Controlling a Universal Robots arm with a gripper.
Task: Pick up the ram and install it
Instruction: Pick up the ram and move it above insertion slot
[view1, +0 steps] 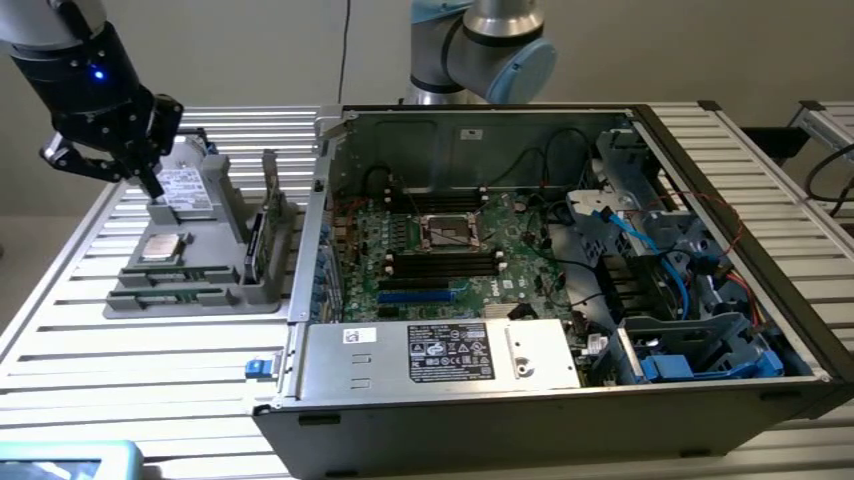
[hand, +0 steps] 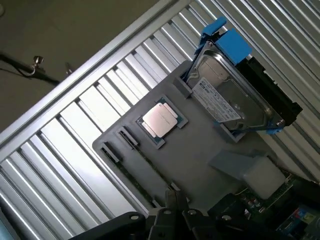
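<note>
With black metal gripper closed and empty at far left, probably best to pinch light, stiff, fragile long green ram stick mid-edge.

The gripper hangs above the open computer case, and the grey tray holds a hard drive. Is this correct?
No. In the exterior view the gripper hangs above the grey tray, not the open computer case. The tray does hold a hard drive.

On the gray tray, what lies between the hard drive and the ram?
A silver processor chip sits between the hard drive and the ram, as the exterior view shows.
</note>
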